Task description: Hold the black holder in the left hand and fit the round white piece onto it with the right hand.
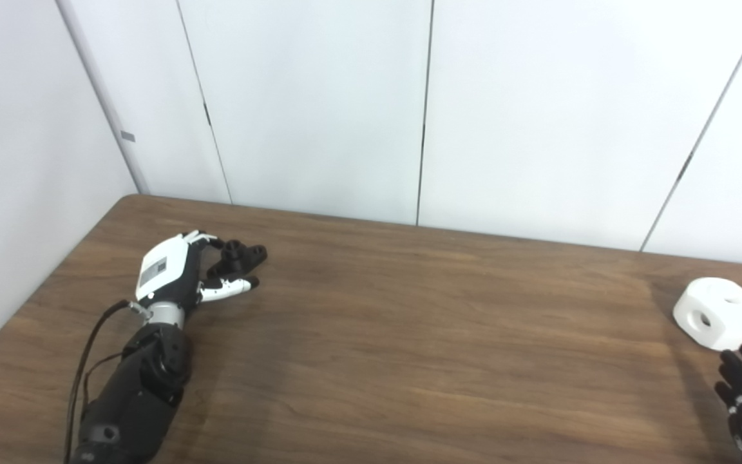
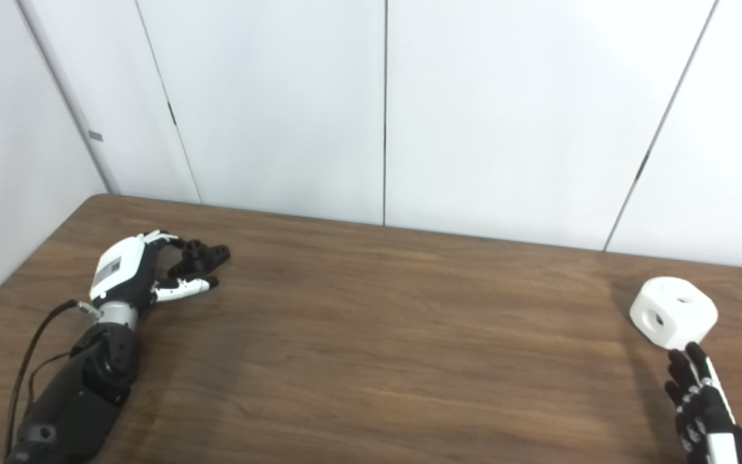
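Note:
The black holder (image 1: 243, 254) lies on the table at the far left, a small dark part with a round knob on top. My left hand (image 1: 174, 269) rests beside it, its fingers (image 1: 209, 241) reaching to the holder's far side and the thumb (image 1: 232, 287) spread out on the near side, apart from it. This hand is open. The round white piece (image 1: 719, 312), a chunky block with holes in its faces, sits at the far right. My right hand (image 2: 699, 403) comes in at the bottom right corner, fingers stretched out just short of the white piece, holding nothing.
The brown wooden table (image 1: 409, 335) runs up to white wall panels at the back. A black cable (image 1: 84, 361) loops beside my left forearm near the table's left edge.

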`<state>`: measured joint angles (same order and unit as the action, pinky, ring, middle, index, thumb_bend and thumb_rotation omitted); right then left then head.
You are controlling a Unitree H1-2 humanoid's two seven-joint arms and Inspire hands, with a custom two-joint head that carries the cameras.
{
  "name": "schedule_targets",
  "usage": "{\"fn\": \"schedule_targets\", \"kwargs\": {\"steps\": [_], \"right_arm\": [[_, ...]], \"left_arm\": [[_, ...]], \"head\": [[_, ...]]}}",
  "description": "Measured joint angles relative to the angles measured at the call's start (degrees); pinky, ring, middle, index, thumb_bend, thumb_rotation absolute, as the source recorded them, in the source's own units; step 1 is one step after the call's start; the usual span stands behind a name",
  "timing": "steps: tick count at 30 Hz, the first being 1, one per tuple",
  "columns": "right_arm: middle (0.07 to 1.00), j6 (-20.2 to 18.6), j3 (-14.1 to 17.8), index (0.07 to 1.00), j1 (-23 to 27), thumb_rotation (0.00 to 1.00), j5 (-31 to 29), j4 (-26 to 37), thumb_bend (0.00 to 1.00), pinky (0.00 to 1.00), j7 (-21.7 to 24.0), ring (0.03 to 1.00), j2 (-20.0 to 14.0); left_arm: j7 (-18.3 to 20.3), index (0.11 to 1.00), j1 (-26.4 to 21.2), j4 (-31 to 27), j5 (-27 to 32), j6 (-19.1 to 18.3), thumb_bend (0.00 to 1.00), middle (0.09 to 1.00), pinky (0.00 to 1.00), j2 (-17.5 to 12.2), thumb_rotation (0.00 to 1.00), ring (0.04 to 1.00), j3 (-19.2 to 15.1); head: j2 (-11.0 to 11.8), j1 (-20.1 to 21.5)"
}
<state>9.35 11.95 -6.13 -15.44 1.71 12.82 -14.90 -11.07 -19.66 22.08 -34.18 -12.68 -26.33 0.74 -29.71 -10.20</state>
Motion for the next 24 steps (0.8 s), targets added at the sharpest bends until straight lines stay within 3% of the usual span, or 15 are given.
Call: {"fn": "schedule_targets", "kwargs": {"steps": [9, 24], "right_arm": [[0.961, -0.03, -0.02, 1.0, -0.25, 0.92, -0.02, 0.27, 0.7, 1.0, 0.0, 1.0, 0.15], [0.968, -1.0, 0.03, 1.0, -1.17, 0.89, -0.19, 1.62, 0.7, 1.0, -0.06, 1.0, 0.84]], "left_arm": [[-2.13, 0.75, -2.86, 5.58, 0.98, 1.58, 0.89, 0.911, 1.0, 0.09, 0.39, 0.963, 0.06], [-2.31, 0.68, -3.38, 5.37, 2.14, 0.85, 0.85, 0.888, 1.0, 0.06, 0.3, 0.95, 0.06]], "head": [[-0.17, 0.44], [-0.97, 0.53]]}}
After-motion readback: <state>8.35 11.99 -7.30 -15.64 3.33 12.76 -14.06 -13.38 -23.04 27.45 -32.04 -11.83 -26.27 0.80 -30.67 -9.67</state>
